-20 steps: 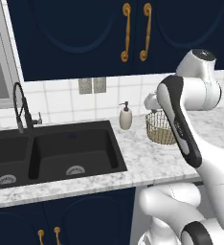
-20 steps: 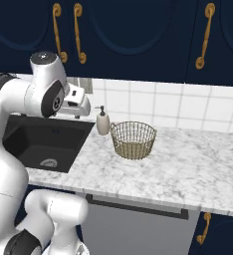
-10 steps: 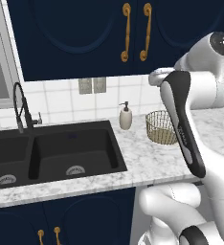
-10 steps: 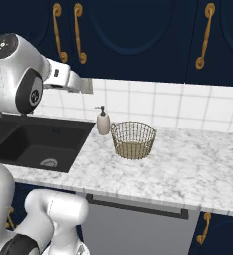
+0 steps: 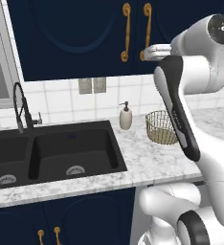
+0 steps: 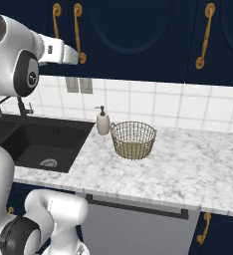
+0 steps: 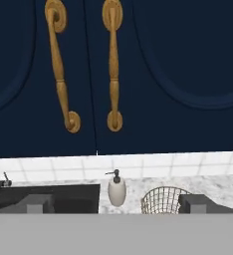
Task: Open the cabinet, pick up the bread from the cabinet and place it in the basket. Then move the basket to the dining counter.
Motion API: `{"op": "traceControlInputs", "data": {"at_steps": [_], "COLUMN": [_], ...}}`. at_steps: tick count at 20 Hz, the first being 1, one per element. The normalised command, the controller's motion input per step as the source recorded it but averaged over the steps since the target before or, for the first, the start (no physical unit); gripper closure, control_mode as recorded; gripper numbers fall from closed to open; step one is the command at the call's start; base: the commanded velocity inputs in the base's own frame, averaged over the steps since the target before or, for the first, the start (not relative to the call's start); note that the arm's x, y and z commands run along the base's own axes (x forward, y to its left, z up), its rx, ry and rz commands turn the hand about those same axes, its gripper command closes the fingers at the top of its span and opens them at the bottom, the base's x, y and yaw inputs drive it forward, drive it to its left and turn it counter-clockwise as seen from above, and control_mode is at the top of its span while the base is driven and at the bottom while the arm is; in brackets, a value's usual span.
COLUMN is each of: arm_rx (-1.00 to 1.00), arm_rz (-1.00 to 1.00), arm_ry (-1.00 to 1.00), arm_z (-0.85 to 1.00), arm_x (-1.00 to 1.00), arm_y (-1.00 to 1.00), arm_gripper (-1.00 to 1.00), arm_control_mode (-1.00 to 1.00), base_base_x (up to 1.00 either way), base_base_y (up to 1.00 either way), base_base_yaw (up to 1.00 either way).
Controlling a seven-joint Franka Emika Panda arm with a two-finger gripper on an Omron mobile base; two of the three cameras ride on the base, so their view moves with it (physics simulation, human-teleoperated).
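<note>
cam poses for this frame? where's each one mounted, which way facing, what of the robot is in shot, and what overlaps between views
Left base view: behind-left of the arm, facing the sink and cabinet; arm rises at right.
Right base view: behind-right, facing the basket on the counter; arm at left.
Hand view: on the hand, facing the cabinet's brass handles; open gripper fingertips at the bottom.
Shared: all three show the cabinet, basket and soap bottle.
</note>
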Motion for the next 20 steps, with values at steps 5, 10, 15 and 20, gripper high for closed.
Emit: {"op": "traceControlInputs", "data": {"at_steps": [5, 10, 15, 20], "arm_rx": [-0.01, 0.0, 0.0, 0.0], "arm_rz": [-0.01, 0.0, 0.0, 0.0], "arm_ry": [0.0, 0.0, 0.0, 0.0], "arm_z": [0.27, 0.0, -0.02, -0.11], "arm_x": [0.5, 0.66, 0.66, 0.65], "arm_y": [0.01, -0.01, 0.0, 0.0], "arm_gripper": [-1.0, -1.0, -1.0, -1.0], "arm_control_mode": [-1.0, -1.0, -1.0, -1.0], "base_base_x": [0.0, 0.0, 0.0, 0.0], "base_base_y": [0.0, 0.0, 0.0, 0.0], "base_base_yaw": [0.0, 0.0, 0.0, 0.0]}}
